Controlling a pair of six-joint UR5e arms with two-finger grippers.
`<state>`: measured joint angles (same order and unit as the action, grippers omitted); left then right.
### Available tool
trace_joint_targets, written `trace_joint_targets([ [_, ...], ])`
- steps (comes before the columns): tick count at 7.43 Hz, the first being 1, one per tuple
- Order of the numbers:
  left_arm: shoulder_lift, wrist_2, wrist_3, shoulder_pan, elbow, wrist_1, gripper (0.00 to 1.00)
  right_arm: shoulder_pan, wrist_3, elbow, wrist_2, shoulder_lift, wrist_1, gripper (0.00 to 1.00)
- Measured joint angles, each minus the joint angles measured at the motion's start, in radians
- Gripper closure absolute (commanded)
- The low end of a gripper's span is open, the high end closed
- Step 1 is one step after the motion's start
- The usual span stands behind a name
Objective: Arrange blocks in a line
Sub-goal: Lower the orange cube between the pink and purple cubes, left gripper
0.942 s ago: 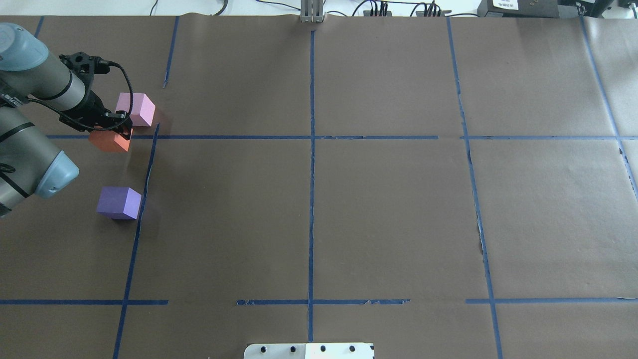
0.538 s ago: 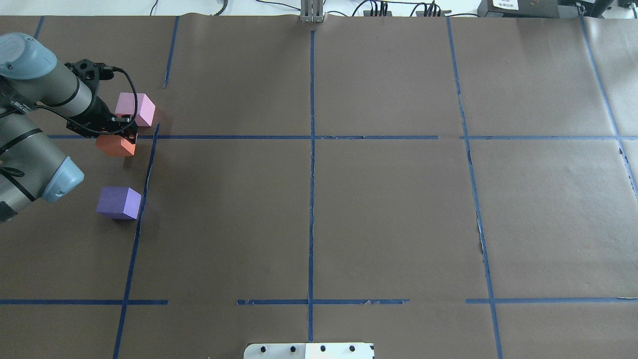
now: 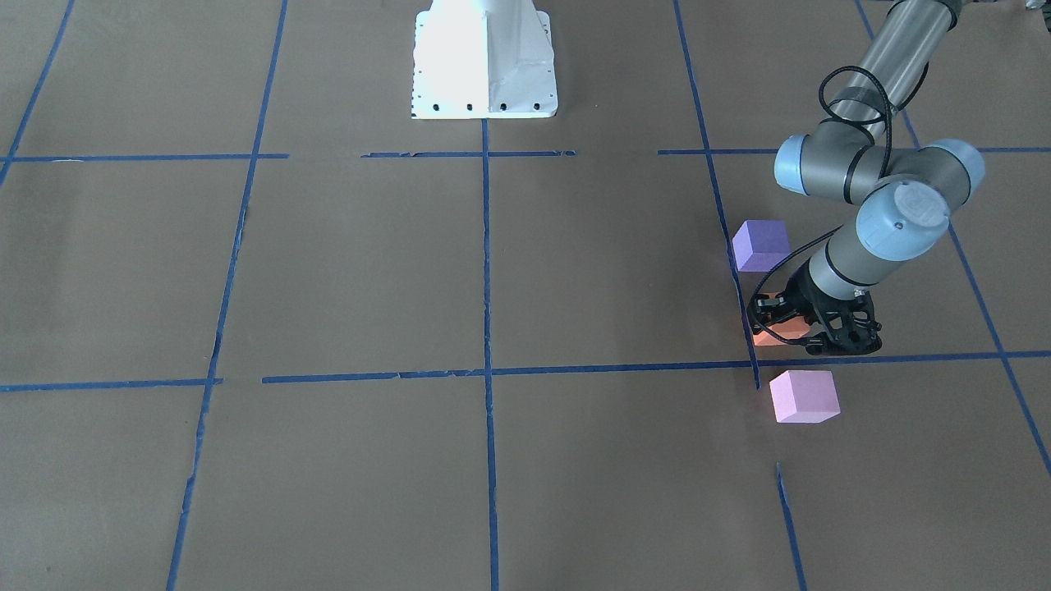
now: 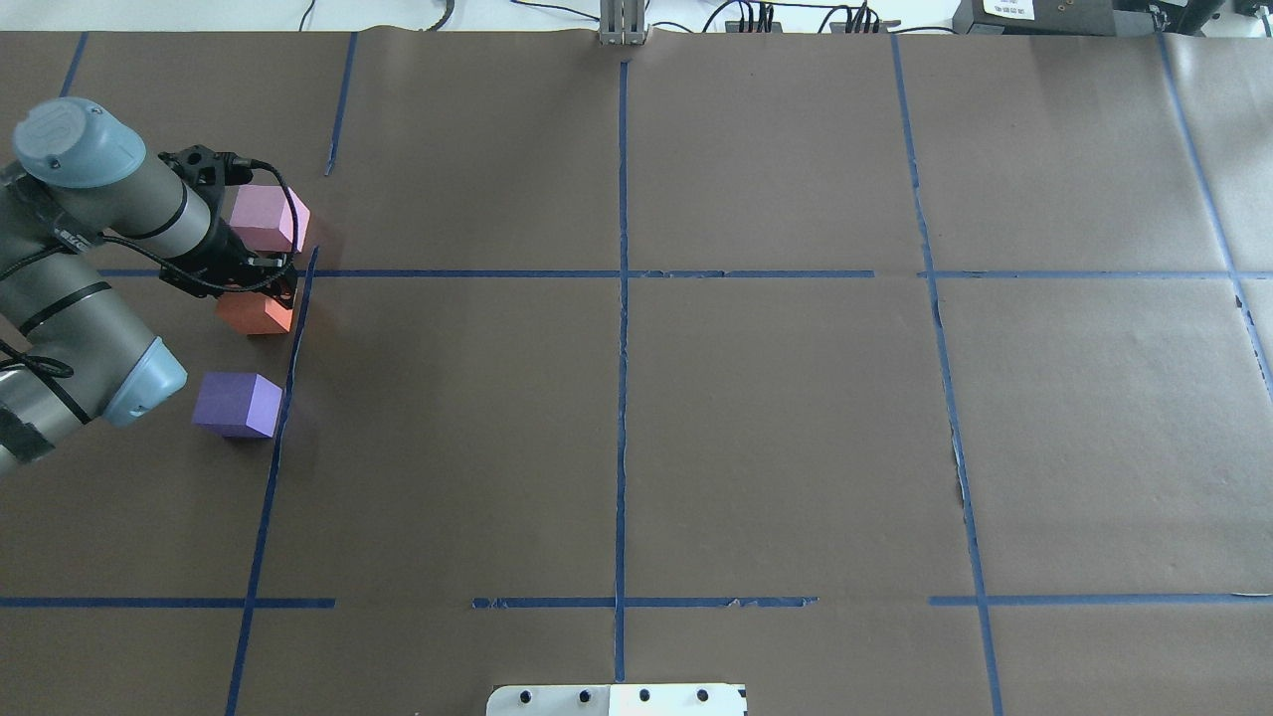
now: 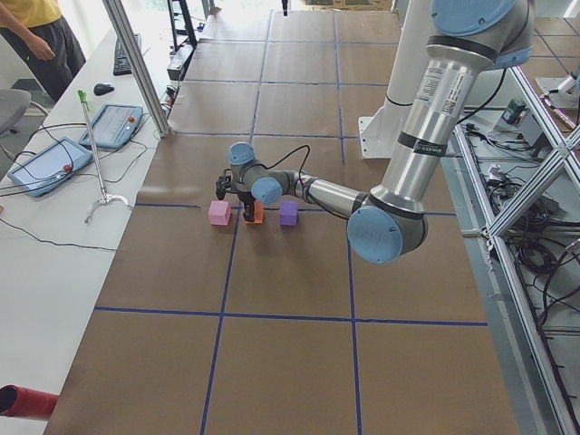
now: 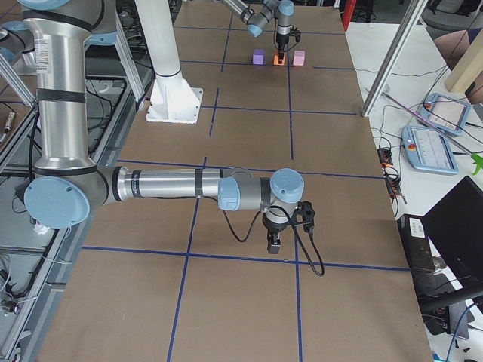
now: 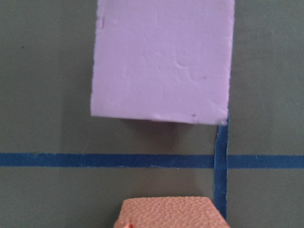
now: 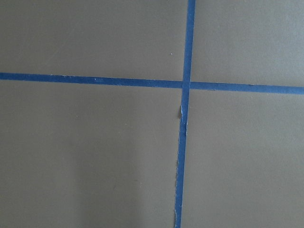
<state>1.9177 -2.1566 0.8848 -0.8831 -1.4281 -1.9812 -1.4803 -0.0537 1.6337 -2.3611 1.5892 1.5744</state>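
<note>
My left gripper (image 4: 265,290) is shut on the orange block (image 4: 255,314) and holds it low over the brown paper, between the other two blocks. The pale pink block (image 4: 267,217) lies just beyond it and the violet-purple block (image 4: 237,403) lies nearer the robot. In the front-facing view the left gripper (image 3: 809,330) covers most of the orange block (image 3: 770,332), with the pink block (image 3: 805,396) and the purple block (image 3: 761,245) on either side. The left wrist view shows the pink block (image 7: 161,61) ahead of the orange block (image 7: 168,212). My right gripper (image 6: 273,243) hangs over the paper far from the blocks; I cannot tell whether it is open or shut.
Blue tape lines (image 4: 621,298) divide the brown paper into squares. The robot's white base plate (image 3: 484,61) stands at the near middle edge. Cables and boxes (image 4: 1044,15) lie along the far edge. A metal post (image 4: 622,25) stands at the far middle.
My left gripper has carried the orange block right and towards the robot, from beside the pink block to a spot between the pink and purple blocks.
</note>
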Motion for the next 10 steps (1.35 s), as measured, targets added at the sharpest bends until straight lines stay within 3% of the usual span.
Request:
trace_joint_targets([
  [6,-0.019,0.006,-0.005,0.001,-0.022,0.002,0.53,0.0,0.0,0.0,0.0,0.0,0.0,0.0],
  [7,-0.024,0.006,-0.005,0.001,-0.022,0.002,0.33,0.0,0.0,0.0,0.0,0.0,0.0,0.0],
  [8,-0.028,0.005,-0.005,0.001,-0.022,0.002,0.02,0.0,0.0,0.0,0.0,0.0,0.0,0.0],
  [10,-0.032,0.005,-0.004,0.002,-0.021,0.002,0.0,0.0,0.0,0.0,0.0,0.0,0.0,0.0],
])
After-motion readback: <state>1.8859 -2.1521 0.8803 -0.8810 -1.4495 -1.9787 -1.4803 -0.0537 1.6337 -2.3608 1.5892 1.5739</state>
